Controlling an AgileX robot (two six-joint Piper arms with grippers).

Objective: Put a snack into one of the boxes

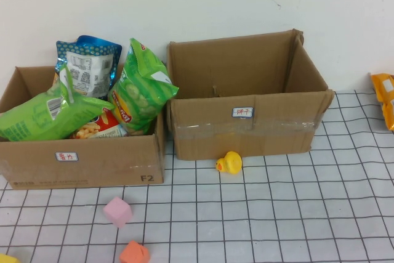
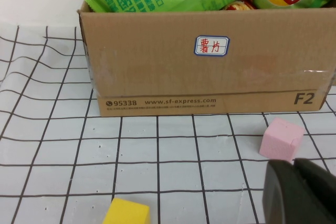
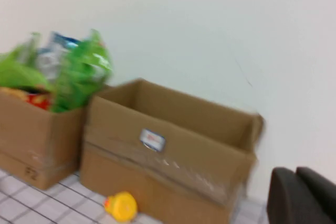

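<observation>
Snack (image 1: 383, 99) lies right of boxes (image 1: 246, 100); both end effectors barely visible.

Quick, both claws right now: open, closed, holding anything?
Left claw: low over the gridded table near the pink foam cube; closed, empty.
Right claw: raised, facing the cardboard boxes; closed, empty.

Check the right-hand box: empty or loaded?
Empty as far as visible: the right box shows bare cardboard walls inside, floor hidden. Left box is stuffed with snack bags. Neither gripper appears in the high view.
</observation>
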